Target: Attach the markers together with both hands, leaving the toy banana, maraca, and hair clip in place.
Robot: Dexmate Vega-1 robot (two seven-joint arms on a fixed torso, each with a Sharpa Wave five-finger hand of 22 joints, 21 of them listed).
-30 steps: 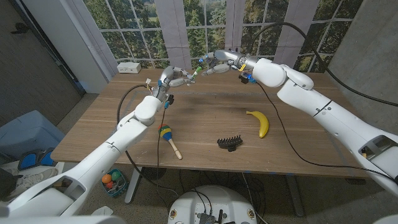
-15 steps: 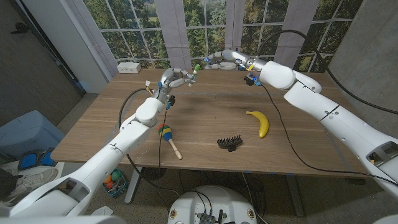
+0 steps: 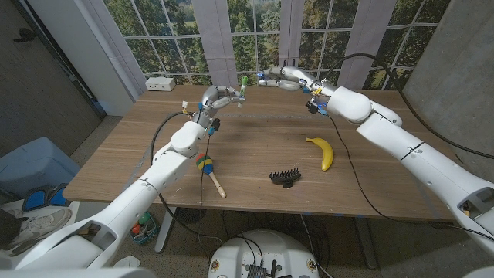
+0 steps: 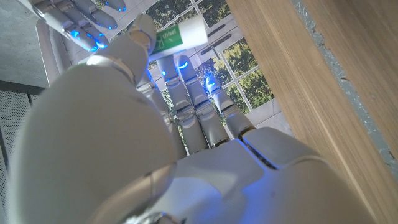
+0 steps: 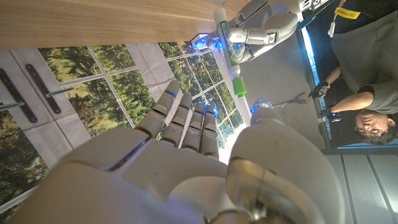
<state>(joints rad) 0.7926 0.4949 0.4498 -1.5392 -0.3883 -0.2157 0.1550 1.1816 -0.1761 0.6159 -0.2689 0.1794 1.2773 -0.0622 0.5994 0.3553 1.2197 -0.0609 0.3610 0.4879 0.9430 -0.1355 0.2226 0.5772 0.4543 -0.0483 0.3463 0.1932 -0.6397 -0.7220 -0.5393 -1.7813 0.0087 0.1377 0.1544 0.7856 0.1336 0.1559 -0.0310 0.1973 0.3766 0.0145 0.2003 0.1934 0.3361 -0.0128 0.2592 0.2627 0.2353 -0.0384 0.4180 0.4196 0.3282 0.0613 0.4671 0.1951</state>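
Note:
My left hand is raised over the table's far side and holds a green and white marker by one end. In the right wrist view the marker shows as one long piece with a green cap, sticking out of the left hand. My right hand hovers a short way to the right of the marker's tip, fingers stretched out, holding nothing. The toy banana, the maraca and the black hair clip lie on the wooden table nearer to me.
A white box sits at the table's far left corner by the windows. A person sits off to the side. Black cables trail along both arms over the tabletop.
The right hand has drawn back slightly to the right from the left hand. The marker stays in the left hand, which barely moved.

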